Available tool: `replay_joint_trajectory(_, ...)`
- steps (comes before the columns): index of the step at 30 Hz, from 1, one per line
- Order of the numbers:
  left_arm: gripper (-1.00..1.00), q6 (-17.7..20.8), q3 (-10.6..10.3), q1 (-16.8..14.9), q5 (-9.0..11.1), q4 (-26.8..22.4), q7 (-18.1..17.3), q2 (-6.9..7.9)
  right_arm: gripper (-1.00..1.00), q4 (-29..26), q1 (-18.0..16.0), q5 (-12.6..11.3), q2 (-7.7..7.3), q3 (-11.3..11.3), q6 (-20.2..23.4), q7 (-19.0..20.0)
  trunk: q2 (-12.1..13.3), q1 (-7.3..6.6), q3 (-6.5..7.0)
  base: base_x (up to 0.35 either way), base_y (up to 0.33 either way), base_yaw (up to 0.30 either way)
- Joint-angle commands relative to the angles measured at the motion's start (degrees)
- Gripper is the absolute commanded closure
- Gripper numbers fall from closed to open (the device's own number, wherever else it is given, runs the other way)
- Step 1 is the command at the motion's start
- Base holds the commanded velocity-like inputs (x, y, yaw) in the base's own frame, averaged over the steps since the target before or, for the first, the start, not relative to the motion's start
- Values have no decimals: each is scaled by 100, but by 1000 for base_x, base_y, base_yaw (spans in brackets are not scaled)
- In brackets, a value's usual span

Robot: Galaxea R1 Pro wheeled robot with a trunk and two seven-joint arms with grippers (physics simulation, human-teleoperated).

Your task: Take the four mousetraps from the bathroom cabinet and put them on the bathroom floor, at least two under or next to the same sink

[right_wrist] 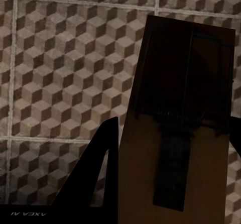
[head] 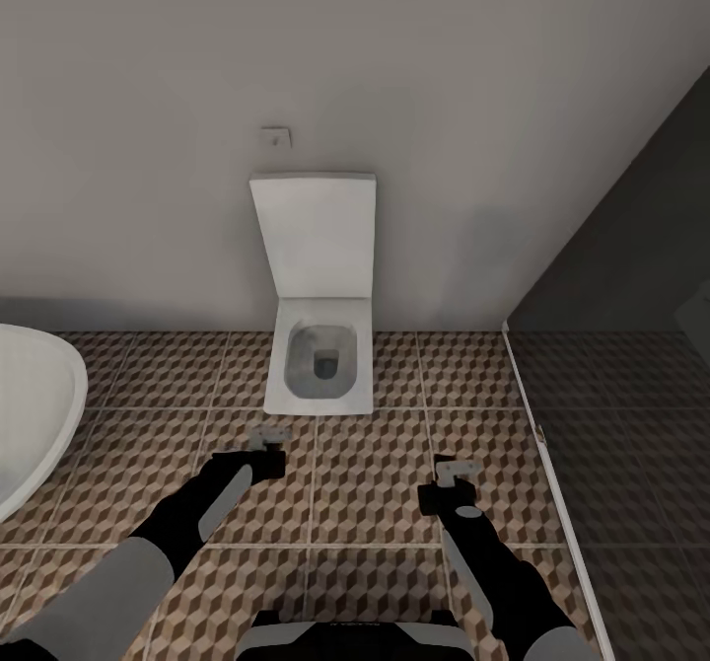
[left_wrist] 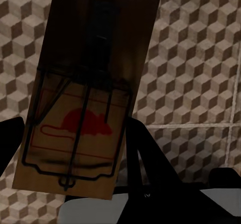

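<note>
**Transit step: both arms carry a mousetrap across the bathroom floor, facing the toilet.**

The left gripper (head: 268, 441) is clamped on one mousetrap (left_wrist: 85, 93), the right gripper (head: 452, 471) on a second mousetrap (right_wrist: 183, 123); both boards hang above the cube-patterned bathroom floor (head: 375, 464). Ahead stands the toilet (head: 320, 345); the bathtub (head: 35, 414) lies to the left. The next move probably calls for turning the base to find the sink, then lowering each board flat onto the tiles beside it.
</note>
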Motion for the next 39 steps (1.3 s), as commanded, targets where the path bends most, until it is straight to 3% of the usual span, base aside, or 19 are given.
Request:
replay_joint_trajectory(1, 100, 12, -30, -5, 58, -5, 45, 7, 100, -9, -2, -75, 1, 19, 16, -38, -9, 3, -8, 0, 0, 0)
replay_joint_trajectory(9, 100, 12, -30, -5, 58, 8, 41, 6, 100, -96, -1, -75, 17, 23, 24, -38, -250, 135, -119, 0, 0, 0)
replay_joint_trajectory(22, 100, 11, -30, -5, 58, 70, 40, -7, 100, -190, 0, -70, 3, 28, 25, -43, -772, 421, -458, 0, 0, 0)
replay_joint_trajectory(33, 100, 11, -37, -5, 56, 184, 39, -82, 100, -905, 2, -67, -28, 34, 98, -46, -1213, 662, -756, 0, 0, 0)
replay_joint_trajectory(39, 100, 11, -39, -5, 50, 241, 36, -122, 100, -972, 0, -67, -24, 56, 104, -47, -1453, 794, -916, 0, 0, 0)
